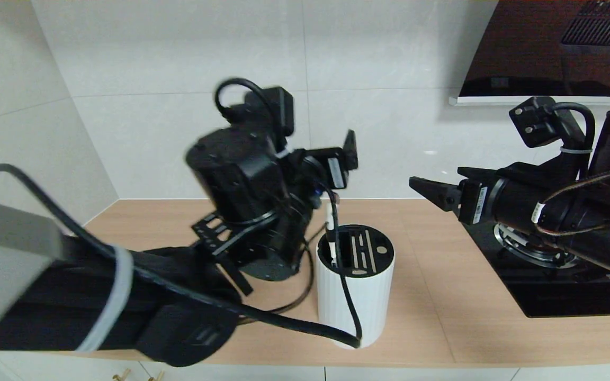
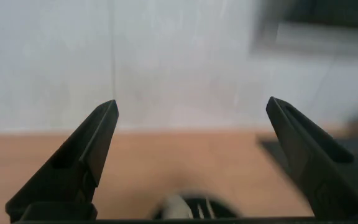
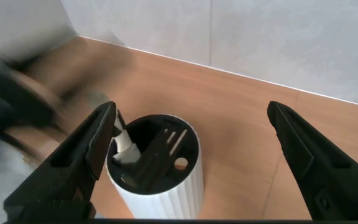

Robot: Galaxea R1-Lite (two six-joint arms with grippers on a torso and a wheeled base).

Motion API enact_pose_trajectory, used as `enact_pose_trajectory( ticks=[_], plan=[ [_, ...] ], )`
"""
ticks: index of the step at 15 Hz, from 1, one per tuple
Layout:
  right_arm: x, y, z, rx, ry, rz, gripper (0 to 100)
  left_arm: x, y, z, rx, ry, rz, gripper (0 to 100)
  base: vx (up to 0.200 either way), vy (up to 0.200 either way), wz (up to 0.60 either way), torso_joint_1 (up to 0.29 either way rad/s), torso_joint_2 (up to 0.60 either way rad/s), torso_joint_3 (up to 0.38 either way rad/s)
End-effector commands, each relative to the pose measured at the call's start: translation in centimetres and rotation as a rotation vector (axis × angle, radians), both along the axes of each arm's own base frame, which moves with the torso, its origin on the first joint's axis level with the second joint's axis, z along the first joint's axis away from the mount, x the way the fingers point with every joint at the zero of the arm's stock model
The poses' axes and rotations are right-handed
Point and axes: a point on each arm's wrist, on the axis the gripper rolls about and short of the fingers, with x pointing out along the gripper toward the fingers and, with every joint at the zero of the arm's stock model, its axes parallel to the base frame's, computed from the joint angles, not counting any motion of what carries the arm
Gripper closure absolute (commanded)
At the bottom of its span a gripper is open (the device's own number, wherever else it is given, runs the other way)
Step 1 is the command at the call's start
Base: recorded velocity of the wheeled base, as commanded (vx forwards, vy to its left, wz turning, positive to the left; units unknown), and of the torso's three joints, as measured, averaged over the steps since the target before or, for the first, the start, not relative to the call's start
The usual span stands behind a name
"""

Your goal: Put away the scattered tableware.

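Fingers of the left gripper point(image 2: 191, 106) are wide apart with nothing between them. In the head view this gripper point(image 1: 343, 159) hangs just above a white ribbed holder point(image 1: 355, 296), at about 12 o'clock from it. The holder stands upright on the wooden counter point(image 1: 442, 296), near its front edge. Its black top has several narrow slots and one round hole. One utensil point(image 1: 330, 217) with a white handle stands in the opening at the 9 o'clock side of the top. The handle rises a little over the rim, and the lower part is hidden inside.

The right gripper point(image 3: 191, 106) is also spread wide and carries nothing. In the head view it point(image 1: 432, 193) is at about 2 o'clock from the holder, apart from it, and points toward it. It is by the back left corner of a black stove point(image 1: 548, 296), which lies at 3 o'clock from the holder. From the right wrist, the holder point(image 3: 160, 186) and the white handle point(image 3: 124, 146) show between the fingers.
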Motion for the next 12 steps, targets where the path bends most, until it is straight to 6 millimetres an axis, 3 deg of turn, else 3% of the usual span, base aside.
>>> enact_pose_trajectory(
  ticks=[1, 2, 4, 5, 6, 7, 8, 9, 10, 12],
  plan=[
    [-1.3, -1.3, 0.6, -0.007, -0.037, -0.022, 0, -4.9, 10.3, 7.1, -0.067, -0.143, 0.029, 0, 0.000, 0.000, 0.00, 0.000, 0.00, 0.000],
    [-2.3, -2.0, 1.1, -0.012, -0.064, -0.025, 0, -6.5, 12.8, 6.7, -0.027, -0.118, 0.024, 0, 0.000, 0.000, 0.00, 0.000, 0.00, 0.000],
    [-3.5, -3.1, 1.2, -0.012, -0.079, -0.039, 0, -8.6, 15.6, 5.5, 0.016, -0.082, 0.037, 0, 0.000, 0.000, 0.00, 0.000, 0.00, 0.000],
    [-5.2, -4.9, 1.5, -0.017, -0.117, -0.073, 0, -11.3, 17.9, 4.8, 0.021, -0.077, 0.072, 0, 0.000, 0.000, 0.00, 0.000, 0.00, 0.000],
    [-6.1, -5.7, 1.5, -0.017, -0.134, -0.092, 0, -12.4, 18.8, 4.7, 0.017, -0.085, 0.090, 0, 0.000, 0.000, 0.00, 0.000, 0.00, 0.000],
    [-8.7, -7.4, 1.3, -0.018, -0.175, -0.113, 0, -15.2, 21.0, 4.2, 0.017, -0.092, 0.151, 0, 0.000, 0.000, 0.00, 0.000, 0.00, 0.000],
    [-9.9, -8.2, 1.3, -0.015, -0.200, -0.122, 0, -16.6, 22.0, 3.9, 0.022, -0.088, 0.177, 0, 0.000, 0.000, 0.00, 0.000, 0.00, 0.000],
    [-12.5, -9.9, 0.7, 0.003, -0.243, -0.155, 0, -19.7, 23.5, 3.0, 0.030, -0.070, 0.204, 0, 0.000, 0.000, 0.00, 0.000, 0.00, 0.000],
    [-14.7, -11.2, -0.2, 0.013, -0.270, -0.199, 0, -22.6, 24.6, 1.9, 0.044, -0.049, 0.202, 0, 0.000, 0.000, 0.00, 0.000, 0.00, 0.000],
    [-18.4, -13.0, -2.2, 0.015, -0.283, -0.268, 0, -26.6, 26.1, 0.2, 0.054, -0.028, 0.227, 0, 0.000, 0.000, 0.00, 0.000, 0.00, 0.000]
  ],
)
